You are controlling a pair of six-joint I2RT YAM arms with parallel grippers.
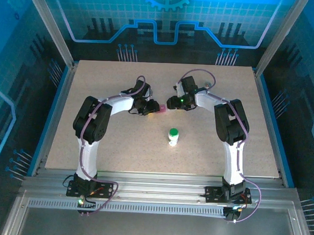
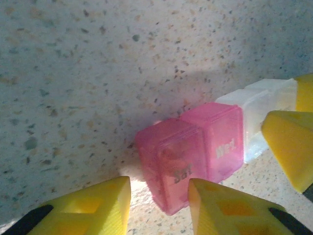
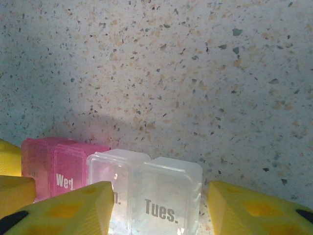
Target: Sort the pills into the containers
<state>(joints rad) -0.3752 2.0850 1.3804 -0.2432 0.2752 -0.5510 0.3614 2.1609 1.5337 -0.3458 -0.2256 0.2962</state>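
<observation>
As both arms bend inward over the far middle of the table [image 1: 241,100], their wrists meet at the pill box [image 1: 161,108], a short strip of day compartments lying left to right on the speckled top; the white bottle with green cap [image 1: 173,136] stands upright on its own nearer the bases, well apart from them. Seen from the left wrist, the left gripper [image 2: 159,186] has its yellow fingers [image 2: 93,208] drawn fairly close about the pink end [image 2: 176,166] of the box, where the lids read "Sat" and "Wed."; a bright sliver of table shows between one finger and the pink wall, so I cannot tell whether it has actually pinched the box. The right gripper [image 3: 161,188] stands about half open astride the clear end [image 3: 161,196], where "Tues." can be read; one finger crosses in front of the neighbouring lid and the other sits just beside the box wall, and again I cannot say whether the pads touch. My reading is that the arms take one end each so that one can steady the box while the other works a lid up — a light plastic box would skid if pushed from one side only. The lids look shut; the plastic is too cloudy to tell what is inside. I'd judge the sorting barely begun; the risk is the box twisting — or coming apart — between two pulls.
</observation>
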